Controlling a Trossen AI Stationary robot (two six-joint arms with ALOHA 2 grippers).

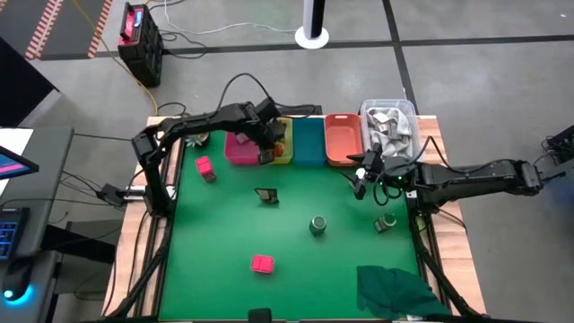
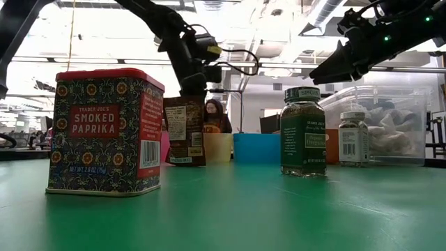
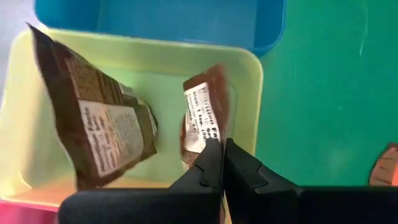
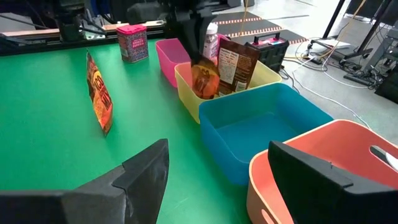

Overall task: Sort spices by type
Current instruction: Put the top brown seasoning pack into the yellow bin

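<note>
My left gripper [image 3: 222,163] reaches over the yellow bin [image 1: 283,154] and is shut on an orange-brown packet [image 3: 202,118]. A second packet [image 3: 99,127] leans against the bin's wall. My right gripper [image 4: 217,174] is open in the air near the orange bin [image 1: 343,142], touching nothing. On the green table a third packet [image 1: 265,195] stands on its edge. Also there are two green-lidded jars and two pink boxes [image 1: 205,168] [image 1: 261,263]. The low view shows one box up close as a paprika tin [image 2: 104,132]. My left gripper pinches the packet's upper edge [image 3: 210,138] between its two fingers, coming from above and pointing down. The packet hangs below the fingers [image 4: 205,81] with its lower part inside the yellow bin. Whether it touches the bin's floor, I cannot tell.
Four bins stand in a row along the far edge: pink [image 1: 240,151], yellow, blue [image 1: 309,144] and orange. A clear container [image 1: 390,126] of items sits at the far right corner. A dark green cloth [image 1: 395,287] lies at the near right corner.
</note>
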